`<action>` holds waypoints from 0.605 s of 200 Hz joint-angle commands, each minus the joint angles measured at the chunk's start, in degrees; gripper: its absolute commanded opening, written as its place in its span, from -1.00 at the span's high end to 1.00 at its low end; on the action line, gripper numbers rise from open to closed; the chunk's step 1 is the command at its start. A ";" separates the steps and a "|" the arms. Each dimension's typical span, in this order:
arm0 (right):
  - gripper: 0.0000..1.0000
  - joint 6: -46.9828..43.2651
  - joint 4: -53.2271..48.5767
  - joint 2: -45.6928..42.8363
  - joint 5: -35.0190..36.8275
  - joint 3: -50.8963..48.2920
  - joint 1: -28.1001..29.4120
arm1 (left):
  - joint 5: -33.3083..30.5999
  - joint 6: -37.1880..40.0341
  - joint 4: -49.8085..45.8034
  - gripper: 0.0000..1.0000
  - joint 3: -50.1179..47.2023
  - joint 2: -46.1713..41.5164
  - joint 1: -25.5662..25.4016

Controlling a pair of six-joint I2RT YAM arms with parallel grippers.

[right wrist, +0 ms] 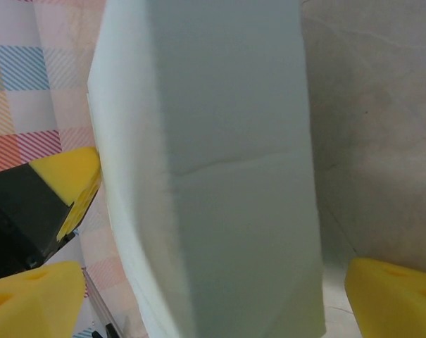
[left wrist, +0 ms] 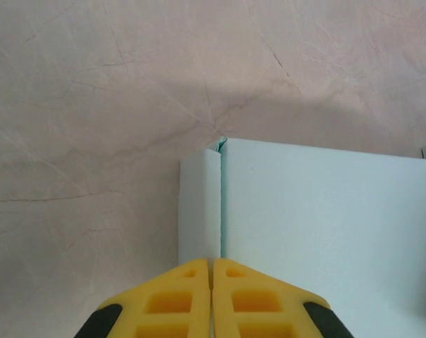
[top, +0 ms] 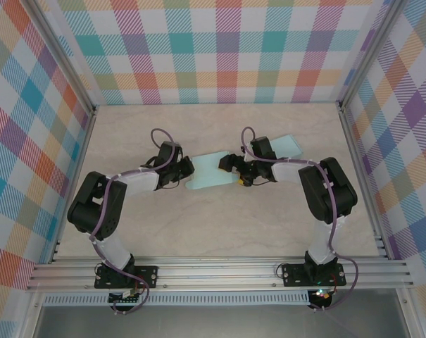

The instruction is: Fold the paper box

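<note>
Pale blue-green paper box (top: 208,173) lies in the middle of the top view, flat on the marble-look table (top: 220,232), and it reaches from the left arm toward the upper right behind the right arm. The left gripper (left wrist: 211,299) is at the left end of the box. In its wrist view the yellow fingers (left wrist: 174,303) are pressed together at the bottom centre, just where a crease of the box meets them. I cannot tell if paper is pinched between them. The right gripper (right wrist: 213,296) stands wide apart. One panel of the box rises between its fingertips, with a narrow gap on each side.
</note>
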 commanded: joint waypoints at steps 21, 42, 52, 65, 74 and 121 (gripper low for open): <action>-0.70 1.02 6.91 3.28 -3.86 -1.29 0.50 | 0.31 1.60 -5.69 0.85 -0.22 3.13 1.28; -0.44 2.33 10.64 4.07 -5.90 -1.33 0.51 | 0.54 1.98 -5.83 0.85 -0.17 3.08 1.28; -0.32 2.91 12.47 4.36 -6.77 -1.37 0.41 | 0.64 2.15 -5.83 0.85 -0.05 2.97 1.28; -0.20 3.54 14.28 4.58 -7.65 -1.37 0.42 | 0.69 2.39 -5.95 0.85 -0.04 2.83 1.28; -0.13 3.80 15.09 4.58 -7.99 -1.37 0.42 | 0.64 2.57 -6.02 0.84 0.04 2.65 1.28; 0.04 5.37 17.02 3.67 -8.58 -2.72 0.24 | 0.83 3.84 -6.01 0.72 0.66 -0.90 1.28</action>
